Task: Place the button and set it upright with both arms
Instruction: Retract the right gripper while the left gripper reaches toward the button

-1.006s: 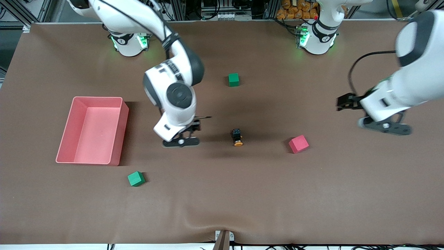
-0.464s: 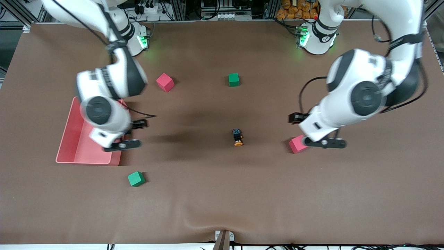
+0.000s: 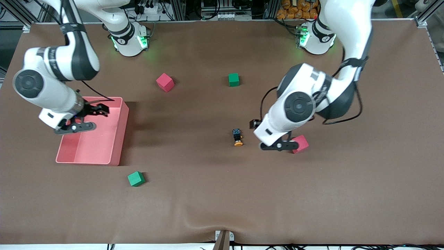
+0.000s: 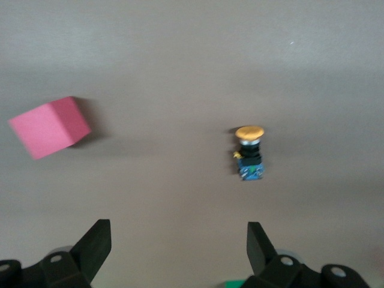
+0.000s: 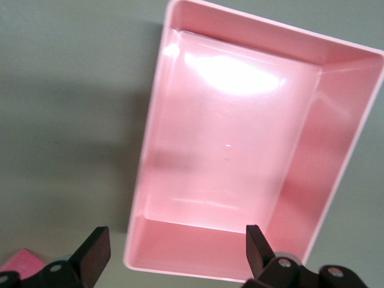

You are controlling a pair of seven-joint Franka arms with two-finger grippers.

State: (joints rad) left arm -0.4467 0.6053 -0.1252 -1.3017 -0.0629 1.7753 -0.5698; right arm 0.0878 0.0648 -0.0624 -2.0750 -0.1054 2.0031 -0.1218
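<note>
Front view shows you the button (image 3: pixel 237 137) lying on its side on the brown table (image 3: pixel 222 194), orange cap toward the camera. Your left gripper (image 3: pixel 269 137) hovers just beside it, toward the left arm's end, over the table next to a red cube (image 3: pixel 301 143); its fingers (image 4: pixel 96 243) are spread wide and hold nothing. Your right gripper (image 3: pixel 86 116) hangs over the pink bin (image 3: pixel 119 133), jaws open and empty.

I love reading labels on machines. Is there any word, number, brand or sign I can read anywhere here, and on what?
None can be read.
Right arm's base: a small dark mark, too small to read.
Left arm's base: the same.
The button, cubes and pink bin show no writing.
</note>
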